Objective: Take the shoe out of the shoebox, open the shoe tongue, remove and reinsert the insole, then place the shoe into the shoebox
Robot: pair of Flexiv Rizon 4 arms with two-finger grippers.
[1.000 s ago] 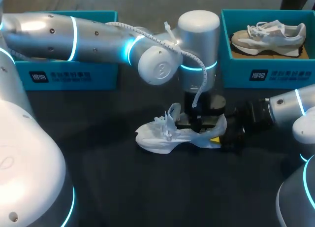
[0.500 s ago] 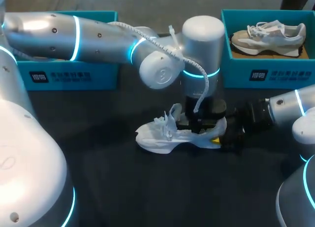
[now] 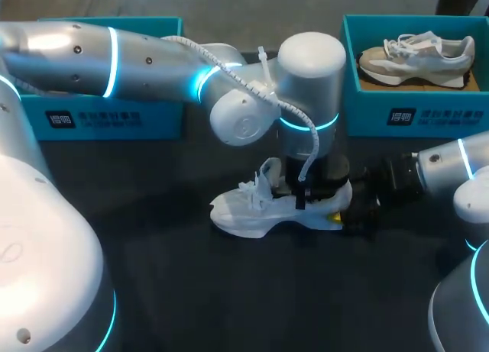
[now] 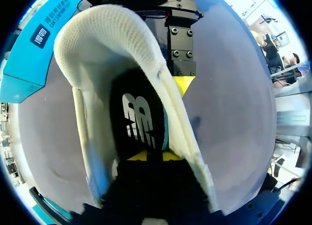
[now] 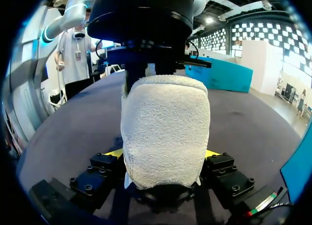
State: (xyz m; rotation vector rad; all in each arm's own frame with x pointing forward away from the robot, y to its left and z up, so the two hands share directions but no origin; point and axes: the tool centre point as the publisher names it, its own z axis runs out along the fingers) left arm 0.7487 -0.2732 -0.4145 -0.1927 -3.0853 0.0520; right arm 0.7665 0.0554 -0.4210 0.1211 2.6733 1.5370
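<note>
The white shoe [image 3: 260,214] is stood on the dark worktop [image 3: 191,291], toe pointed away from the right fingers [image 5: 163,155]. Its padded heel is pinched between those fingers, with one yellow tip pressed on each side low down. The left fingers [image 4: 148,155] are dropped straight down into the shoe's opening, with the yellow tips set against the black insole [image 4: 136,120] around mid-shoe. They're closing, with only a small gap left between them. Compared with half a second ago, the left wrist is seen a touch lower and back towards its own side, so the fingers are sunk deeper. The shoe itself hasn't been budged, and the heel grip is kept as it was.
</note>
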